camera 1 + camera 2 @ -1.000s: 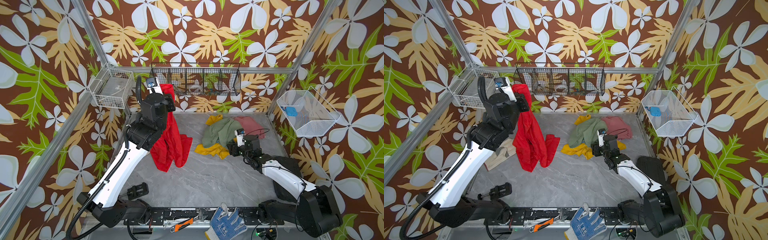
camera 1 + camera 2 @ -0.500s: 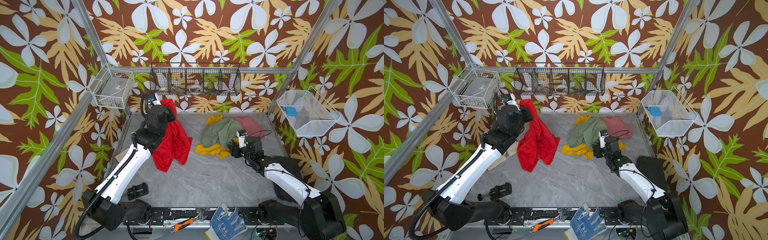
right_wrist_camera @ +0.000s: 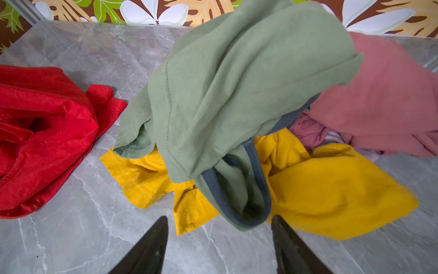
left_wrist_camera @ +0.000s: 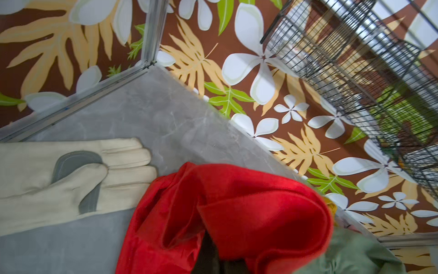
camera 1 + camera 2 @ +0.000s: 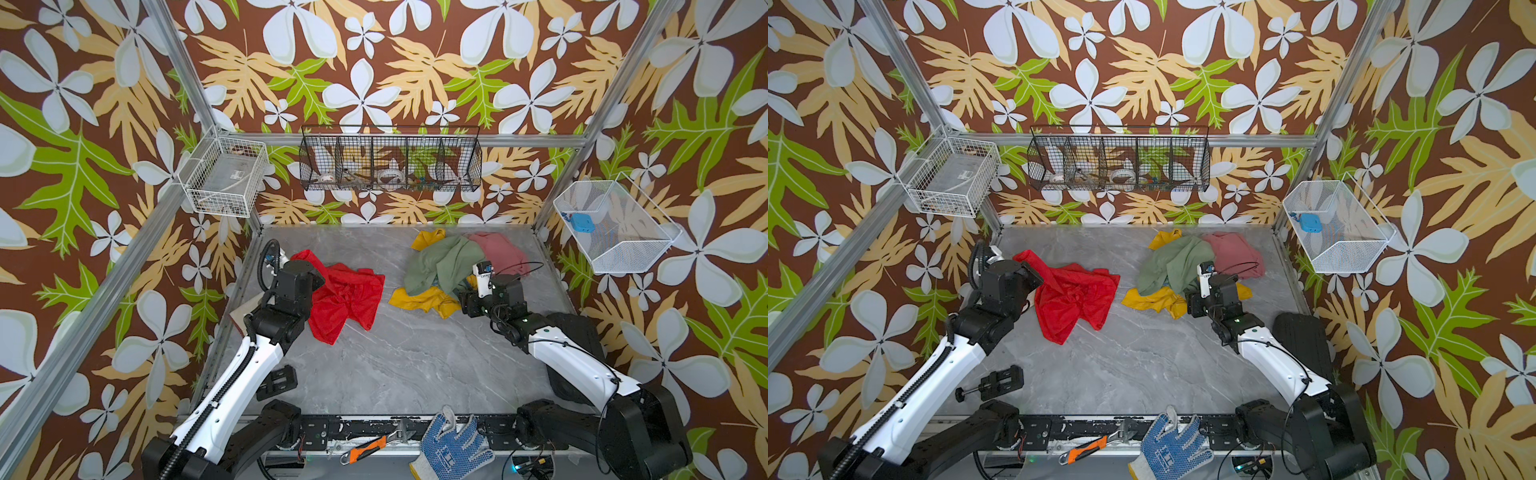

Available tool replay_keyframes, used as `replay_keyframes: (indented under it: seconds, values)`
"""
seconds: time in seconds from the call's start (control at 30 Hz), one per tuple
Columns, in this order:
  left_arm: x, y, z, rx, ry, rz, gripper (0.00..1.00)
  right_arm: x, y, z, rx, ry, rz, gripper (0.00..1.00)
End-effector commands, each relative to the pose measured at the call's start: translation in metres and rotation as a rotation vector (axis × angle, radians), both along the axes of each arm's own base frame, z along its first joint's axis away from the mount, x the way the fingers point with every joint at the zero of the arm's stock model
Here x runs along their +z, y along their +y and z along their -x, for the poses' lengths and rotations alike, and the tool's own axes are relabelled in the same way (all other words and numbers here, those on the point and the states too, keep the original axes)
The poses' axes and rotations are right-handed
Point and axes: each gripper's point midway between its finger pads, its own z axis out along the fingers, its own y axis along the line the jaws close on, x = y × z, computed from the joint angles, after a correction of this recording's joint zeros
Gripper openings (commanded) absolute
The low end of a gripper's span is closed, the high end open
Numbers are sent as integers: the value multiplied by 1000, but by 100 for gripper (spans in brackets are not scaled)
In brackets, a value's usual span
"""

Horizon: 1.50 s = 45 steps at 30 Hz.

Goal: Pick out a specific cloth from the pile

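The bright red cloth [image 5: 349,299] [image 5: 1075,299] lies crumpled on the grey table [image 5: 407,365], left of the pile and apart from it. My left gripper [image 4: 214,251] is shut on its left side, well above the table; red folds [image 4: 237,213] drape over the dark fingers. The pile [image 5: 449,266] [image 5: 1183,266] sits at the back right: sage green on top, dusty pink behind, mustard yellow underneath. My right gripper [image 3: 219,220] [image 5: 466,302] stands open at the pile's front edge, its fingertips [image 3: 158,227] on either side of a hanging green fold with nothing gripped.
A cream work glove [image 4: 71,178] lies by the left wall, under my left arm. A blue-dotted glove [image 5: 451,444], an orange-handled wrench [image 5: 370,444] and a black clamp [image 5: 278,380] lie near the front edge. Wire baskets [image 5: 390,160] hang on the walls.
My left arm has come down from high up, and the red cloth that hung from it now lies spread on the table. The right arm has hardly moved.
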Motion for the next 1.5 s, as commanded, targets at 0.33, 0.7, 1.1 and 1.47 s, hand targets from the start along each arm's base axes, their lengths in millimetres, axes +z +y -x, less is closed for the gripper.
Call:
replay_keyframes:
  seconds: [0.33,0.7,1.1,1.47]
  values:
    - [-125,-7,39,-5,266,127,0,0,5,-4,4,10,-25,68]
    - [-161,-70,1,-222,487,-20,4,-1,2,-1,-12,19,-23,68]
    - [-239,-99,43,-227,738,-61,61,-2,-4,4,-24,18,1,69]
    - [-173,-101,29,-200,638,-221,80,1,-4,0,-16,5,16,70]
